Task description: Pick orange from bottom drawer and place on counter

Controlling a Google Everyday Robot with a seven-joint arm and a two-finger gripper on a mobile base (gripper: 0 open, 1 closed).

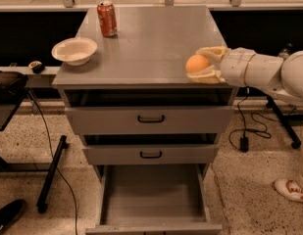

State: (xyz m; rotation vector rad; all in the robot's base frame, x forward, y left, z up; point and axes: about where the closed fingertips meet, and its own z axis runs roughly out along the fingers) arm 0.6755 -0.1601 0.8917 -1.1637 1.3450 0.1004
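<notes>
Gripper [202,64] clamps one orange [196,63] at the desk's [151,43] front right edge; open room across the desk's middle. One soda can [107,18], one bowl [74,50] along its left side. Bottom drawer [153,195] stands pulled out

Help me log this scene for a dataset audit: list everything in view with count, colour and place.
orange: 1, orange, held in the gripper at the counter's front right corner
soda can: 1, red, counter's back left
bowl: 1, cream, counter's left edge
counter: 1, grey, cabinet top
bottom drawer: 1, grey, pulled open
upper drawers: 2, grey with black handles, above it
shoe: 1, white and red, floor at right
gripper: 1, cream, shut on the orange
arm: 1, white, reaching in from the right
</notes>
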